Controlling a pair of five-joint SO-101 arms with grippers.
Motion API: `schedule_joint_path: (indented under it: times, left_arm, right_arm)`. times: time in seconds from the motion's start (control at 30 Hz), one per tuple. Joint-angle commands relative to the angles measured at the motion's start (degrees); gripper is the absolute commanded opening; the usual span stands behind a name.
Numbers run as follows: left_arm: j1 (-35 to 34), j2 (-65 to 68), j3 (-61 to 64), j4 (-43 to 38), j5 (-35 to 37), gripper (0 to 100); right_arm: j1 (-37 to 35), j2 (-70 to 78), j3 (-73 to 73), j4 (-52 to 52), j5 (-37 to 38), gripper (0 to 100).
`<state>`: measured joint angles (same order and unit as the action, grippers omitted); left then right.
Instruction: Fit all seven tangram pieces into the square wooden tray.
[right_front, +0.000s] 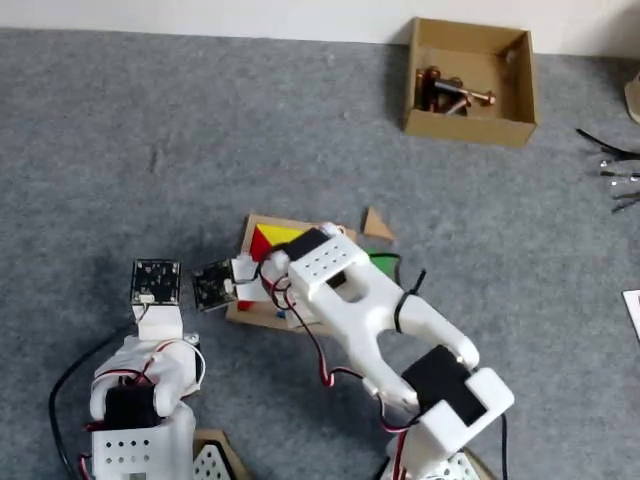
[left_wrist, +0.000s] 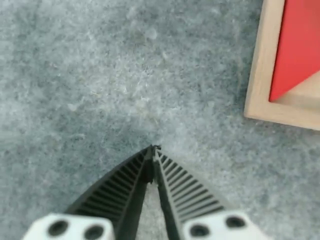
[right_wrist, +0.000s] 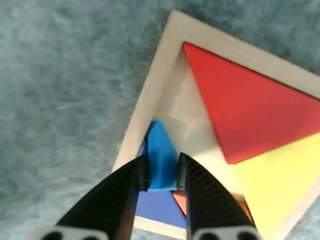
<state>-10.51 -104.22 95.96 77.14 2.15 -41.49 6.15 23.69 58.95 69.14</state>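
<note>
Your right gripper (right_wrist: 161, 165) is clamped on a light blue tangram piece (right_wrist: 159, 150), one finger on each side. It holds the piece on edge inside the square wooden tray (right_wrist: 150, 100), close to the rim near one corner. Right beside it in the tray are the big red triangle (right_wrist: 245, 110) and the yellow triangle (right_wrist: 280, 185), which meet along one edge. A darker blue piece (right_wrist: 155, 207) lies flat under the fingertips, with a sliver of an orange piece (right_wrist: 181, 199) next to it. Bare tray floor shows between the red triangle and the rim. From the high view the right arm reaches across the tray and hides most of it, and a green piece (right_front: 383, 265) peeks out on its far side. A plain wooden triangle (right_front: 377, 225) sits on the grey counter (right_front: 150, 150) just outside the tray, not touching it. Your left gripper (left_wrist: 154, 148) is closed with nothing in it, tips together over bare counter, and the tray's rim is near but well clear of it. A cardboard box (right_front: 470, 85) holding copper-coloured metal parts sits well away at the far side.
</note>
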Motion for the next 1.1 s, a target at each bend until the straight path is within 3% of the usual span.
schedule_joint_path:
  times: [0.0, 0.3, 0.57, 1.07]
  left_arm:
    - [-0.6, -0.4, 1.2, 0.0, -0.5, 1]
    - [-0.6, -0.4, 1.2, 0.0, -0.5, 1]
    - [-0.6, -0.4, 1.2, 0.0, -0.5, 1]
    - [-0.6, -0.4, 1.2, 0.0, -0.5, 1]
  right_arm:
    - [2.8, 0.0, -3.7, 1.6, 0.4, 6.0]
    - [3.8, 0.1, -4.1, -2.7, 0.4, 6.3]
    - [4.5, 0.1, -4.3, -7.2, -4.3, 17.3]
    - [4.6, -0.1, -7.6, -6.9, -4.5, 17.4]
